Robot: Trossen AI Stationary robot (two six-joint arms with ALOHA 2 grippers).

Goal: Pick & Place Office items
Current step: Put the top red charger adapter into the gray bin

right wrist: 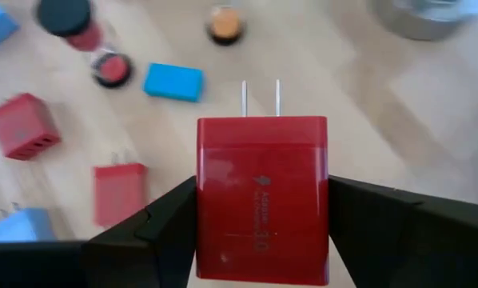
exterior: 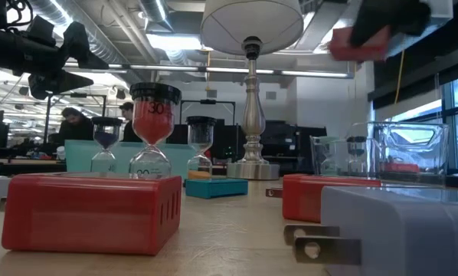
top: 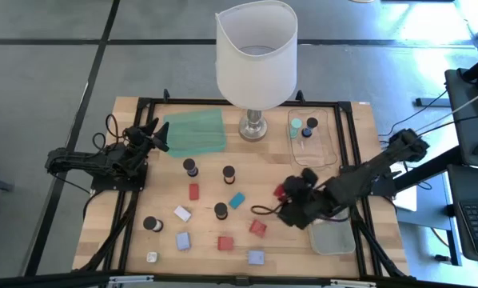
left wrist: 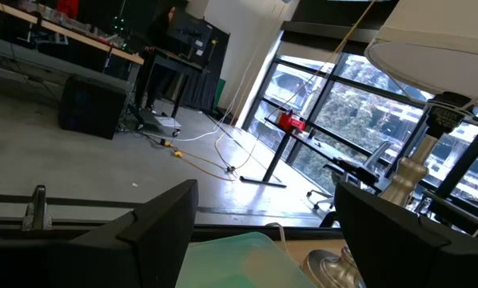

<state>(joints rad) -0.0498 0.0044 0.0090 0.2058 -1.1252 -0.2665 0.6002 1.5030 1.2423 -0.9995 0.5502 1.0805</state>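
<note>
The right end effector [right wrist: 263, 200] is clamped on a red charger block [right wrist: 262, 200], its two dark fingers [right wrist: 155, 232] pressing the block's flat sides, with the two metal prongs pointing away from the wrist. In the high view it hangs above the table [top: 143, 192], in front of the lamp [top: 255, 56] and towards the right arm's side, with the block well clear of the wood.

The risks, as a judgement: the block's faces are smooth, glossy plastic and the fingers look to hold it only by a narrow band, so a quick swing could let it twist or slip out. The clear tray [top: 311, 136] just beside the lamp's base already holds small cylinders, and its thin upright walls could catch the prongs if the block comes in low. The lamp itself is tall and top-heavy on a slim turned metal stem; an arm passing close could knock it.

The left end effector [top: 155, 134] waits with fingers apart, left of the lamp, over the edge of the green bin [top: 195, 132].

Other pieces lie scattered in front of the lamp: boxy red chargers [top: 194, 191], a blue block [top: 237, 200], pale lavender ones [top: 182, 240], and small sand timers [top: 229, 174] with dark round caps and waisted glass. The table is light wood with a visible grain, framed by dark rails.
</note>
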